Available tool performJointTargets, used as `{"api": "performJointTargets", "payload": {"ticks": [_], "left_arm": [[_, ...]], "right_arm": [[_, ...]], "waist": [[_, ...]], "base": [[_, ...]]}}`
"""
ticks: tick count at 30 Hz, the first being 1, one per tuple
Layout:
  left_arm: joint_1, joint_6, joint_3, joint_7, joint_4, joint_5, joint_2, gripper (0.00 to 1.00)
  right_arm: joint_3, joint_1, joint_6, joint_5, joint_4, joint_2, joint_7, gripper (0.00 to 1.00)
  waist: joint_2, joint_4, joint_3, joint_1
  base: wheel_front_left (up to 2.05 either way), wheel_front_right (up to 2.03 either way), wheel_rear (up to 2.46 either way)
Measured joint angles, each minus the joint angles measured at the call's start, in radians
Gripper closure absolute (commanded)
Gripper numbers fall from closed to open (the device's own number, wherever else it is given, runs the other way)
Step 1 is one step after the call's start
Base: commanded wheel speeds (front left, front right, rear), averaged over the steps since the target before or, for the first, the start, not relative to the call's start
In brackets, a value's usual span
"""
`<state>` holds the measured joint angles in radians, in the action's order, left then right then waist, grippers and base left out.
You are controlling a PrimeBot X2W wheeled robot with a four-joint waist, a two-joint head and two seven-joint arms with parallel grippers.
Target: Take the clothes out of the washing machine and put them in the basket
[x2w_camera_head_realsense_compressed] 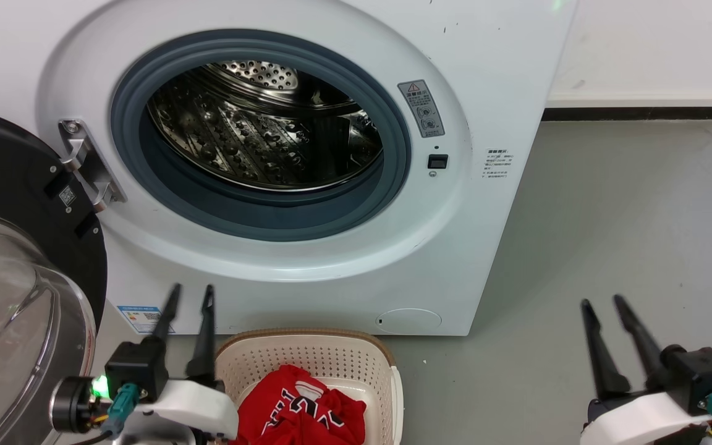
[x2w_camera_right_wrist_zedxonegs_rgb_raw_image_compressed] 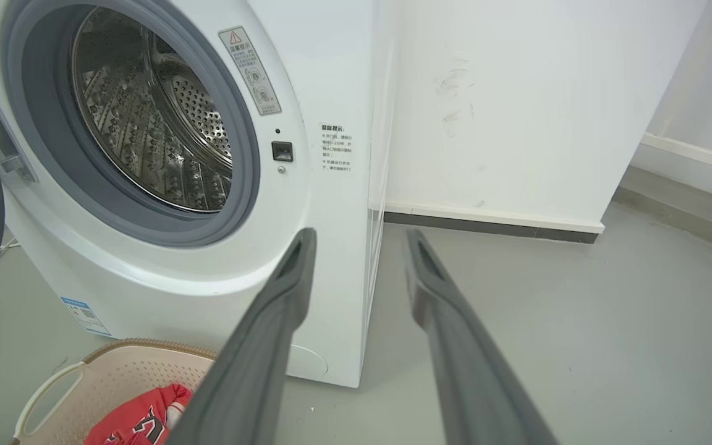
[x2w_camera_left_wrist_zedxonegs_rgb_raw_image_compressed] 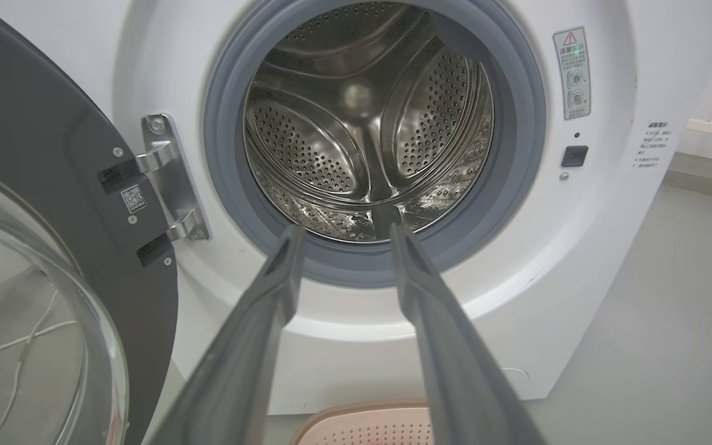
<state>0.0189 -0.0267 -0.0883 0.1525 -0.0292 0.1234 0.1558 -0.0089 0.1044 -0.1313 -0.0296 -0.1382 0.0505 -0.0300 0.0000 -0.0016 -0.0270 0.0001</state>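
Observation:
The white washing machine (x2w_camera_head_realsense_compressed: 492, 74) stands with its black-framed glass door (x2w_camera_head_realsense_compressed: 16, 290) swung open to the left. Its steel drum (x2w_camera_head_realsense_compressed: 263, 123) shows bare metal, with no fabric visible inside in the left wrist view (x2w_camera_left_wrist_zedxonegs_rgb_raw_image_compressed: 362, 123). The red clothes (x2w_camera_head_realsense_compressed: 300, 408) lie in the cream basket (x2w_camera_head_realsense_compressed: 306, 352) on the floor before the machine, also seen in the right wrist view (x2w_camera_right_wrist_zedxonegs_rgb_raw_image_compressed: 139, 420). My left gripper (x2w_camera_head_realsense_compressed: 191, 293) is open, just left of the basket, fingers pointing up at the machine front. My right gripper (x2w_camera_head_realsense_compressed: 603, 303) is open over the floor to the right, holding nothing.
Grey floor (x2w_camera_head_realsense_compressed: 628, 235) stretches to the right of the machine, bounded by a white wall with a dark skirting (x2w_camera_head_realsense_compressed: 634, 113). The open door takes up the space at the lower left.

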Motion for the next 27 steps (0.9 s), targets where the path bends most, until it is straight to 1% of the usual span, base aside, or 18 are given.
{"api": "performJointTargets", "payload": {"ticks": [2,15,27], "left_arm": [[-0.012,0.001,-0.001,-0.003,-0.017,0.013,-0.007,1.0],[-0.009,0.027,0.034,-0.052,-0.053,0.265,-0.021,1.0],[0.006,0.046,0.062,-0.086,-0.079,0.469,-0.037,1.0]], "right_arm": [[0.003,0.009,0.0,-0.01,0.013,0.0,0.0,1.0],[0.005,-0.009,0.0,-0.303,0.077,0.011,0.006,1.0],[0.005,-0.045,0.0,-0.529,0.124,0.02,0.014,1.0]], "waist": [[0.0,0.0,0.0,0.0],[0.0,0.0,0.003,0.0],[0.0,0.0,0.005,0.0]], "base": [[0.0,0.0,0.0],[0.0,0.0,0.0],[0.0,0.0,0.0]]}}
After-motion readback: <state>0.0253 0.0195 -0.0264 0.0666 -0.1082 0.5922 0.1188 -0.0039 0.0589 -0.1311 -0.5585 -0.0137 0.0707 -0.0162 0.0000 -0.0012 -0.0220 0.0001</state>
